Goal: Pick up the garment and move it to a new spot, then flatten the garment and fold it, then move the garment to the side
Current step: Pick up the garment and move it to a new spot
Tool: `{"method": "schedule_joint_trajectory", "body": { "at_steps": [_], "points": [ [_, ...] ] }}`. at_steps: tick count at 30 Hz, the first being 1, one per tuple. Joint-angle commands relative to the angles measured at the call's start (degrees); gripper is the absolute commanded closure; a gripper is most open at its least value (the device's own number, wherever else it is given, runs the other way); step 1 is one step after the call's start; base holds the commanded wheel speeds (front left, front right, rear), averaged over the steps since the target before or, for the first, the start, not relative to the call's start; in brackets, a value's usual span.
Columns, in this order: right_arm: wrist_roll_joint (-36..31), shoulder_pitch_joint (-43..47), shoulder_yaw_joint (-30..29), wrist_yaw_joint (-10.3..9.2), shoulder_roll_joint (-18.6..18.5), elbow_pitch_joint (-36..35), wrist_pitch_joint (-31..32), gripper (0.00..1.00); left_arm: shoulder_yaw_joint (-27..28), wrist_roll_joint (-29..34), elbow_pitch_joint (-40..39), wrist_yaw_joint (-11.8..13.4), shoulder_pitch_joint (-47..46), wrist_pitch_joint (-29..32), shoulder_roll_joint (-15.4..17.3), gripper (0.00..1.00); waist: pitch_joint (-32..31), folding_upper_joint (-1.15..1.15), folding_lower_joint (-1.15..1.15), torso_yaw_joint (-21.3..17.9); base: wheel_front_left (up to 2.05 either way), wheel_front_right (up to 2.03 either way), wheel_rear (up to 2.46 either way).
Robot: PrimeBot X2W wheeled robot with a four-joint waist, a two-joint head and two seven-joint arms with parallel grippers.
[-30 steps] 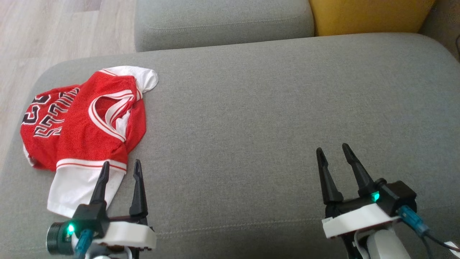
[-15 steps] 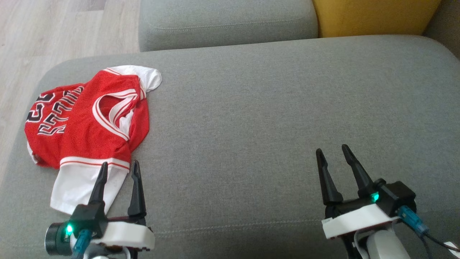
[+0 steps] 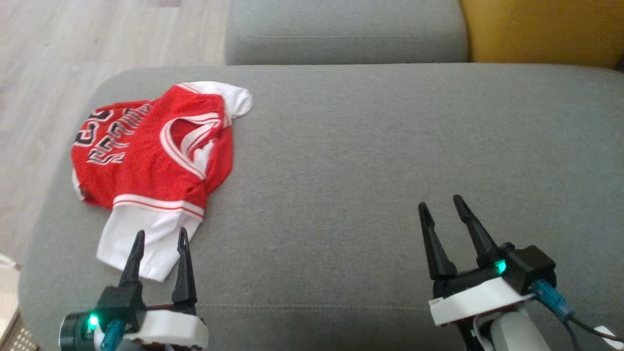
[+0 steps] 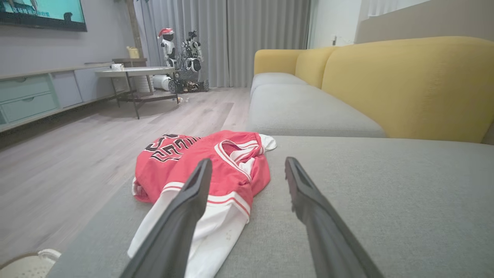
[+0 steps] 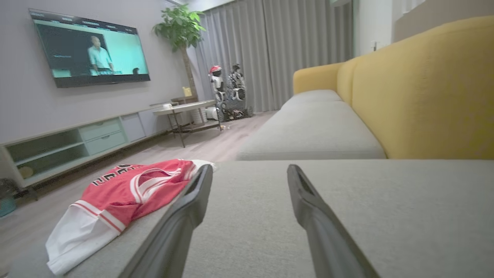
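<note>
Garment (image 3: 156, 161): one item, a red basketball jersey with white banded trim and black-and-white lettering, plus plain white fabric showing at its near hem and far corner. It lies crumpled and unfolded in the left-centre of the head view, on the left end of the nearest grey seat cushion (image 3: 365, 146). The neck opening faces up and the lettering is toward the frame's left edge.

Grippers: two, each with two dark fingers.
- The left gripper (image 3: 161, 231) is at the lower left of the head view, jaws released and holding nothing. Its fingertips overlap the white hem in the picture. Whether they touch the cloth cannot be told.
- The right gripper (image 3: 439, 201) is at the lower right, jaws likewise spread and empty, over bare cushion and well apart from the garment.

Further up the frame:
- There are two grey seat cushions in all; the second cushion (image 3: 341, 29) is at top centre.
- A yellow backrest (image 3: 536, 29) is at the upper right.
- The pale wood floor (image 3: 73, 39) fills the upper left.

In the right wrist view, farther back:
- One wall-mounted television (image 5: 90, 48), switched on, at the upper left.
- One low cabinet (image 5: 77, 143) beneath it.
- One potted plant (image 5: 179, 23).
- Grey curtains (image 5: 278, 50) at top centre.

Change from one second ago: the whole head view has shifted, so the camera has turned. The garment now sits further right and higher in the frame, but its folds and outline match. Both grippers have stayed open.
</note>
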Motion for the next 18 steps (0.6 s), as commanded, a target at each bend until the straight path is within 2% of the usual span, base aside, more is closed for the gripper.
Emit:
{"method": "schedule_joint_trajectory", "body": {
  "at_steps": [1,8,18],
  "points": [
    [-0.67,-1.76,1.68,0.43,-0.15,-2.25,-0.64,0.0,2.07,-0.2,-2.04,0.32,-2.01,-0.71,0.44,0.0,-0.3,0.0,0.0,1.36,0.0,0.0,0.0],
    [-0.58,-0.69,2.99,0.43,-0.15,-2.74,-0.65,0.0,1.77,-0.34,-2.47,0.79,-1.18,-0.71,0.44,0.0,-1.39,0.0,0.0,6.04,0.0,0.0,0.0],
    [-0.17,0.52,3.95,0.43,-0.15,-2.63,-0.65,0.0,1.96,0.12,-3.57,0.16,-0.24,-0.71,0.44,0.0,-2.21,0.0,0.0,12.72,0.0,0.0,0.0]
  ]
}}
